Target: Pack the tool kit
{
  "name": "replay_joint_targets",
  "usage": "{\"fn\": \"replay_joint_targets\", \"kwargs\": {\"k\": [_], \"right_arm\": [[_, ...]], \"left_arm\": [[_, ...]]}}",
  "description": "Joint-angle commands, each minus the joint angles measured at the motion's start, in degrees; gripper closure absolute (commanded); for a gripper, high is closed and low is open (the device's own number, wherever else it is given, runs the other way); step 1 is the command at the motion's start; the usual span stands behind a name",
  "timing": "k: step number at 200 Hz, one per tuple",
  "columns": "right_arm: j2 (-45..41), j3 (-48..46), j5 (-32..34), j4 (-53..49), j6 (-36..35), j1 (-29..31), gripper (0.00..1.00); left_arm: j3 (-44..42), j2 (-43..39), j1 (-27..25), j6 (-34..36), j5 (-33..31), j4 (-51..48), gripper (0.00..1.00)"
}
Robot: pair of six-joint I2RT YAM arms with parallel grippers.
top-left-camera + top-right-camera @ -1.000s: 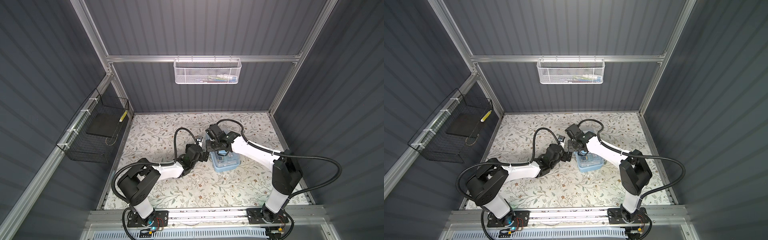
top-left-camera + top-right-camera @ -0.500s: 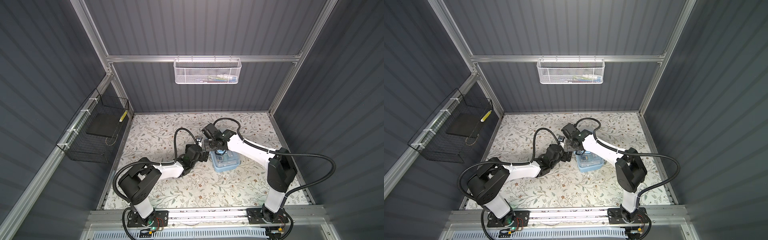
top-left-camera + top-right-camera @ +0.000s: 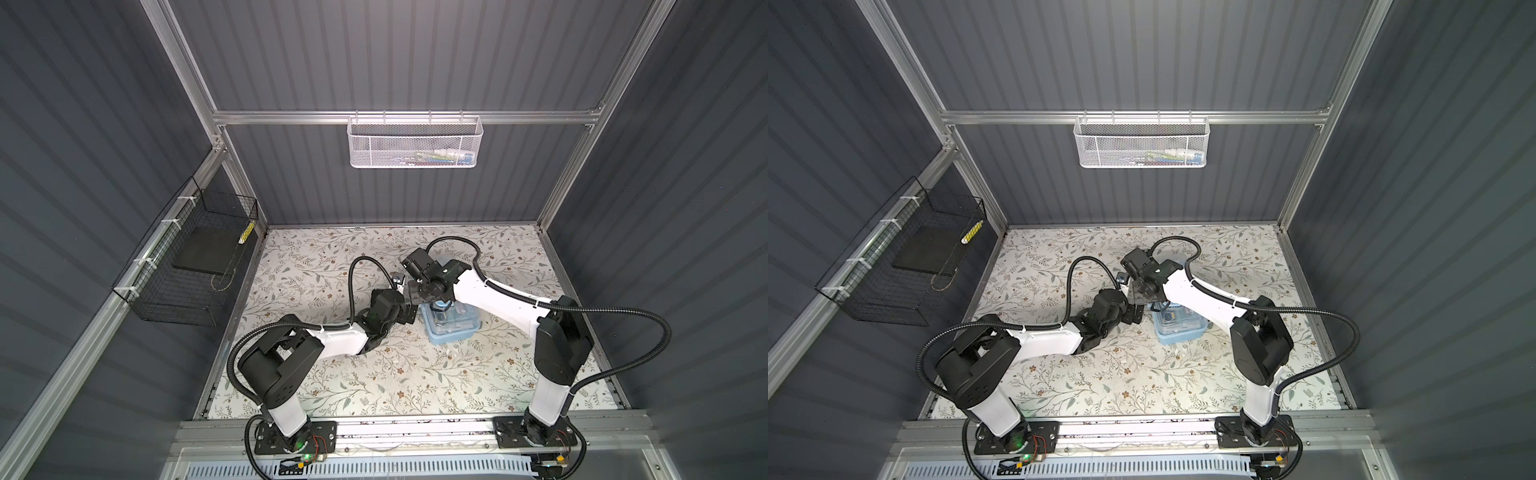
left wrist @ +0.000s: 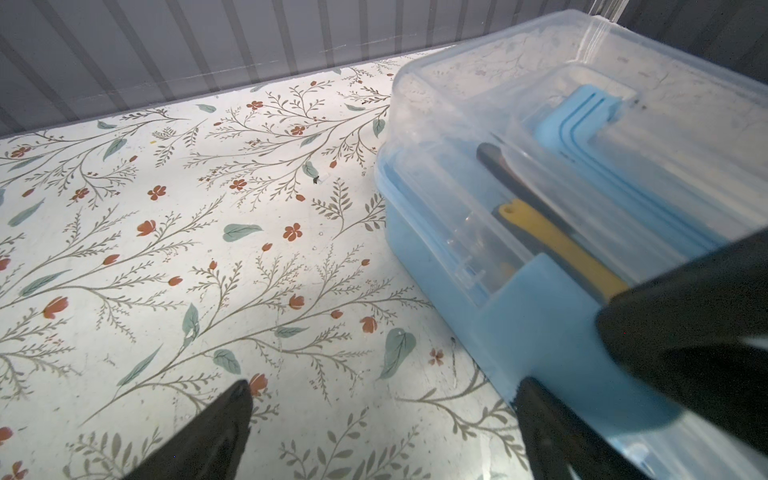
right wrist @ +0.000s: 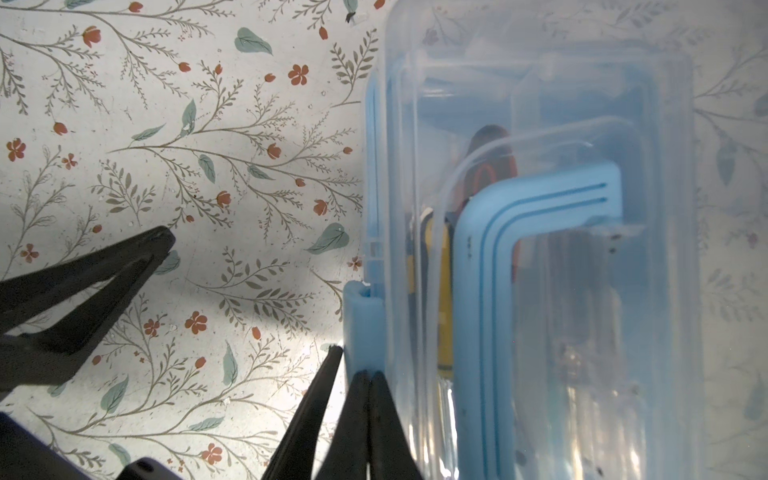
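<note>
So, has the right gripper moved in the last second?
Barely. In a top view the right wrist has shifted a little left over the tool kit box, which stayed put, but the fingers have hardly moved.

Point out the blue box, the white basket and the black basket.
blue box (image 3: 453, 325): in a top view, on its clear lid.
white basket (image 3: 415, 143): in a top view, on its front mesh wall.
black basket (image 3: 174, 302): in a top view, on its wire side wall.

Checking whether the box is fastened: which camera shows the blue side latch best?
Left wrist view: the blue side latch faces the camera, close and sharp. The right wrist view shows only its top edge. In both top views it is too small to make out.
</note>
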Motion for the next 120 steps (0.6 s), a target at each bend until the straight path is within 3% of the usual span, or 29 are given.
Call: {"fn": "replay_joint_targets", "kwargs": {"k": [1,120], "right_arm": [[1.9,1.5,1.8,-2.6,0.4,0.2,0.95],[4.2,3.7,3.0,-5.3,0.4,0.6,0.96]], "left_arm": [[0.7,0.2,0.2,-0.7,1.8,0.5,0.00],[-0.1,0.1,0.3,-1.0,1.7,0.2,0.00]]}}
